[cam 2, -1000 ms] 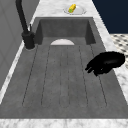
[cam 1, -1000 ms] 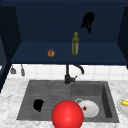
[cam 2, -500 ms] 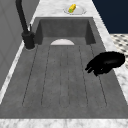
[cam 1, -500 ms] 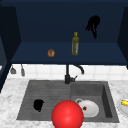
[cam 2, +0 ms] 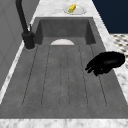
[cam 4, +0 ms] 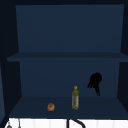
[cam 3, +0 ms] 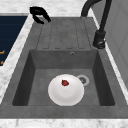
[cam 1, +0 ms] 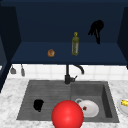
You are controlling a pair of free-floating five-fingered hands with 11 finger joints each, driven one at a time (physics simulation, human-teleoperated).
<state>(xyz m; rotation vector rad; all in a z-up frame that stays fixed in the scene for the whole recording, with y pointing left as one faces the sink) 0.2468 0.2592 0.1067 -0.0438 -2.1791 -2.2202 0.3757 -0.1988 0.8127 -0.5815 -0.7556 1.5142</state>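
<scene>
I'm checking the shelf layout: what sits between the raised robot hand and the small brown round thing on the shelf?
The olive bottle stands upright between the right robot hand and the brown round thing, apart from both; the front and upper views show it.

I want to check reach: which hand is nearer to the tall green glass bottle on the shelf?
Right. The right hand hangs beside the green glass bottle, upper right; the left hand is low over the sink's drainboard.

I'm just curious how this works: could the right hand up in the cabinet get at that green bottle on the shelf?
Probably yes. The right hand hangs in open air above the shelf, to the right of the green bottle, fingers pointing down, with nothing between them.
</scene>
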